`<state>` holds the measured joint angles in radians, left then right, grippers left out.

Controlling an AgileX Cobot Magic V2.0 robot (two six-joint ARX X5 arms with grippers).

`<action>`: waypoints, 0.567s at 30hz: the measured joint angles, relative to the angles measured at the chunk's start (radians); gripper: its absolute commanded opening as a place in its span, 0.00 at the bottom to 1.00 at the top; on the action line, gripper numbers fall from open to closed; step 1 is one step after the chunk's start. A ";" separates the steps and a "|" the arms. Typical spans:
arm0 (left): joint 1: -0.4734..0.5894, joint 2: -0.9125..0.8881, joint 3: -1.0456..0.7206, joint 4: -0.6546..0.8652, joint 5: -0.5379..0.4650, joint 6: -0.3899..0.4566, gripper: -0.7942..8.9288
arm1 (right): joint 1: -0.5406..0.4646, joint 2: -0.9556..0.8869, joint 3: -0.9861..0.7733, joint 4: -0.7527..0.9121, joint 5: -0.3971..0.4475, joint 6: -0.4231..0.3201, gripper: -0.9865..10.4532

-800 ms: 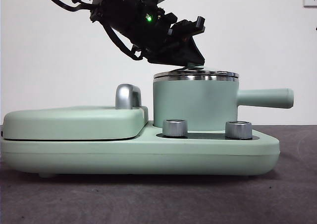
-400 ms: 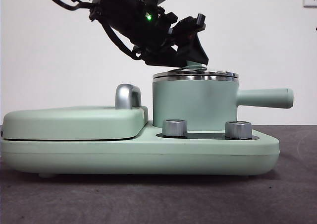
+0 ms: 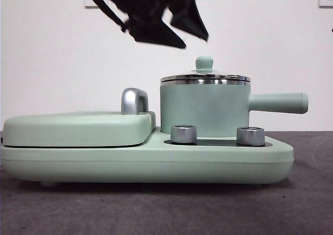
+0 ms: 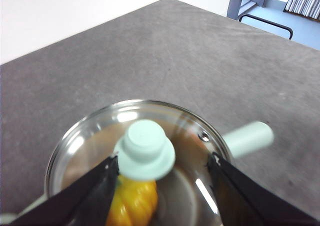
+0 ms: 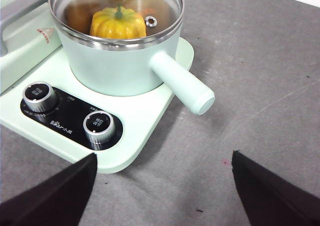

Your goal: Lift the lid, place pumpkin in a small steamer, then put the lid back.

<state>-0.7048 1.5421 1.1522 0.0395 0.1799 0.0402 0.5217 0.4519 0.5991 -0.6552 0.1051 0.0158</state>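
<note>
The left gripper (image 4: 162, 186) has let go, jaws spread above the round glass lid (image 3: 205, 78), which stays seated over the yellow pumpkin (image 5: 118, 22) in the mint-green steamer pot (image 3: 204, 109); the task looks done.

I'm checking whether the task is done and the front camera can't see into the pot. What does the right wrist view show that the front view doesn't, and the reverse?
Only the right wrist view shows the glossy yellow-orange ribbed pumpkin inside, seen through the glass, and the right gripper with jaws wide apart, away from the pot.

Only the front view shows the left gripper hovering open above the lid's knob, and the chrome handle upright.

Both show the round steel-rimmed glass lid seated on the mint-green cylindrical steamer pot and two steel dials.
</note>
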 measured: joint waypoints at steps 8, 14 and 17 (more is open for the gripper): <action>0.045 -0.146 0.000 -0.271 0.000 -0.087 0.38 | 0.000 0.011 0.000 0.023 -0.043 0.000 0.45; 0.125 -0.264 -0.068 -0.393 -0.002 -0.152 0.38 | 0.000 0.085 0.000 0.116 -0.104 0.000 0.45; 0.159 -0.362 -0.159 -0.398 -0.019 -0.169 0.38 | 0.000 0.140 0.000 0.169 -0.131 0.000 0.45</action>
<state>-0.5461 1.1797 0.9936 -0.3588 0.1604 -0.1284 0.5217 0.5915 0.5991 -0.4862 -0.0257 0.0162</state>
